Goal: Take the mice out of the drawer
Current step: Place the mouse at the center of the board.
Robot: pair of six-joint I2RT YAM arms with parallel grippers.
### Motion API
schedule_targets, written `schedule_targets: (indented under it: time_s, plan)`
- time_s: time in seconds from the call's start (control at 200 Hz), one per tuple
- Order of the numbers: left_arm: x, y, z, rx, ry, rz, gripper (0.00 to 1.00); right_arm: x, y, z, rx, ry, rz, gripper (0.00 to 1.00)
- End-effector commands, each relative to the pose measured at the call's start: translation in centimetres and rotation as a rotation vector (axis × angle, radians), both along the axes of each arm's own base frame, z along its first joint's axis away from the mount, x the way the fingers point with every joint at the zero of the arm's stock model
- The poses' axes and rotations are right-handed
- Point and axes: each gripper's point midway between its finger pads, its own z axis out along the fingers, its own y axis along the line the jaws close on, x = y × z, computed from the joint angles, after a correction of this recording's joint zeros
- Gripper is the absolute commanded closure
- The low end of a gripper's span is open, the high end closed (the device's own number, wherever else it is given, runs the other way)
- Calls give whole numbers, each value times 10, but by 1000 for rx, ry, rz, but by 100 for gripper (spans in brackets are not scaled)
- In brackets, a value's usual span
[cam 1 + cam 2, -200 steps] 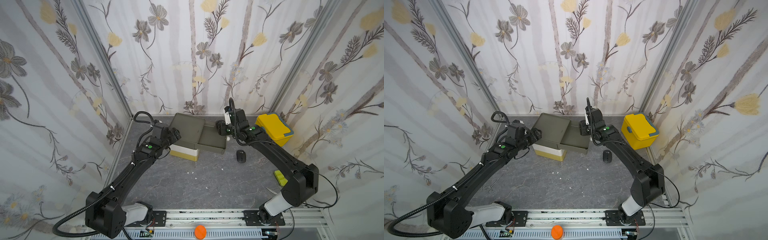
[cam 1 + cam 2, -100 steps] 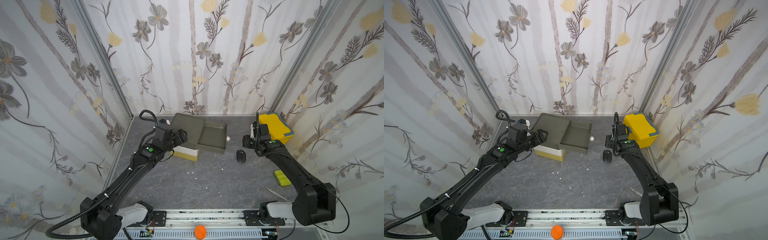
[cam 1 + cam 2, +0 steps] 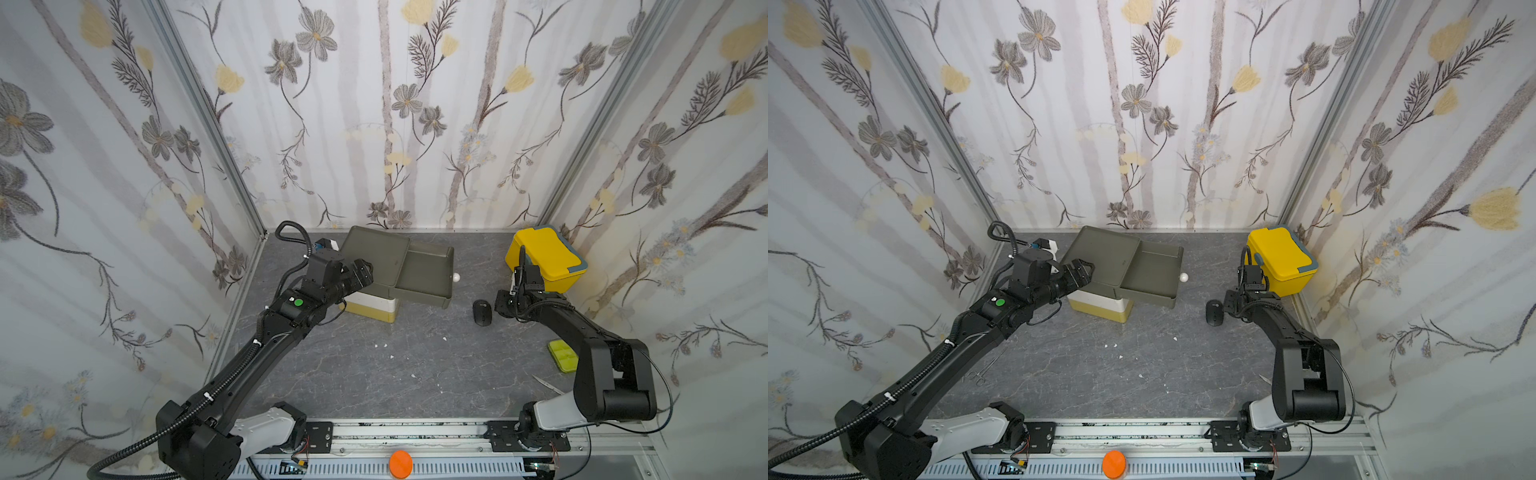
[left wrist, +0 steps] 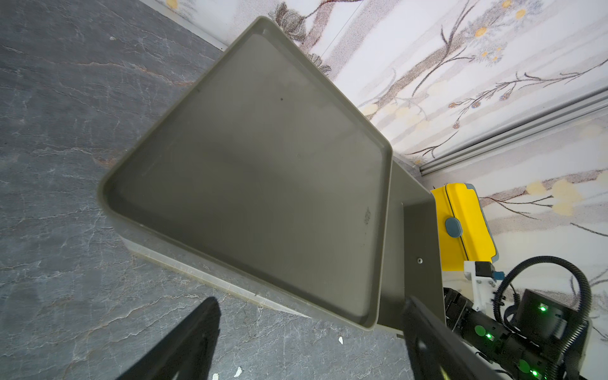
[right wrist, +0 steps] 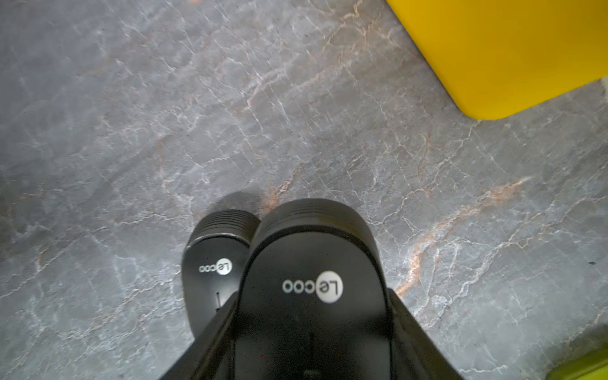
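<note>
The right gripper (image 5: 312, 299) is clamped on a black mouse (image 5: 312, 256) over the table (image 5: 131, 131), beside a second black mouse (image 5: 215, 260) lying near the yellow box (image 3: 544, 257), while the left gripper (image 3: 360, 272), jaws apart and holding nothing, sits beside the drawer box (image 3: 376, 257), whose top drawer (image 3: 424, 274) is pulled out.

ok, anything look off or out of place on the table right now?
Small white flecks lie scattered on the grey tabletop in front of the drawer box, like chips or crumbs. The box sits turned askew to the table edges, its olive top drawer pulled far out and overhanging. Nothing else stands out.
</note>
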Motion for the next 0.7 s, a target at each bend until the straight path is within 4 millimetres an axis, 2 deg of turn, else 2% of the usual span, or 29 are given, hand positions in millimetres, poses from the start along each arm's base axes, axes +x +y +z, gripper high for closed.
schedule_targets:
  time_s: [0.0,0.22,0.27,0.285,0.31,0.47,0.695]
  plan:
    - [0,1,3,11,-19,-6,11,5,-1,-5,19,-12,4,43]
    - [1,3,1,19,-15,2,11,6,-5,-26,23,40,-5,44]
    - [1,3,0,21,-13,4,11,8,-6,-25,23,37,-7,44]
    - [1,3,1,20,-15,5,11,7,-6,-34,23,63,-8,44]
    - [1,4,1,21,-15,6,11,7,-7,-37,24,71,-10,44]
    - [3,3,2,28,-13,4,11,6,-11,-44,18,92,-15,43]
    - [6,4,3,32,-12,15,11,1,-11,-51,24,130,-13,37]
